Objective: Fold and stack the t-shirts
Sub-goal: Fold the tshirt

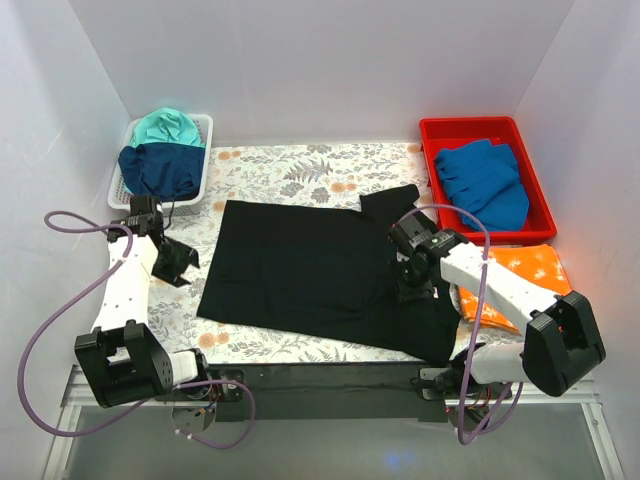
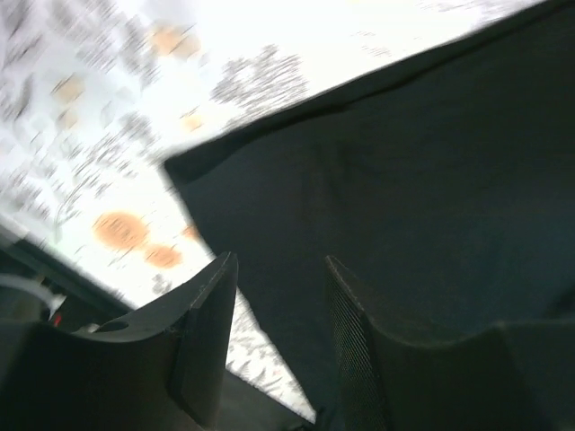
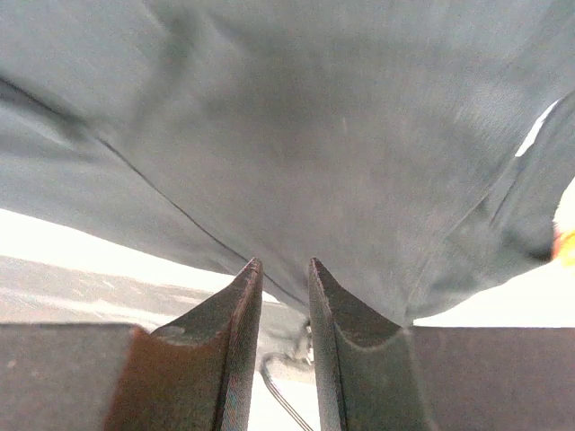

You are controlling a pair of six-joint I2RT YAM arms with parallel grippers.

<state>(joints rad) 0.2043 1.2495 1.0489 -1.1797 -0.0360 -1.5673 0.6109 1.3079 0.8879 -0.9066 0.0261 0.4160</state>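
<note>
While I look down from the top camera, I see the big black t-shirt lying spread out flat in the middle of the flower table cloth. One short sleeve pokes out at its far right corner.

My left gripper hangs just beside the left edge of the black t-shirt, over the table cloth. In its own wrist camera, its two fingers stand apart with a good gap, and nothing is between them. Past them I see a corner of the black t-shirt and some table cloth, all a bit blurry.

My right gripper is above the right part of the black t-shirt, where the cloth has a small fold. In its wrist camera, its fingers are close together with only a thin gap. They do not pinch any of the black cloth, but I cannot tell if their tips touch it or not.

The other shirts are off to the sides. A teal t-shirt and a navy t-shirt sit in the white basket at the far left corner. A blue t-shirt lies in the red bin at the far right corner. An orange t-shirt lies on the table cloth just in front of the red bin, partly under my right arm.
</note>
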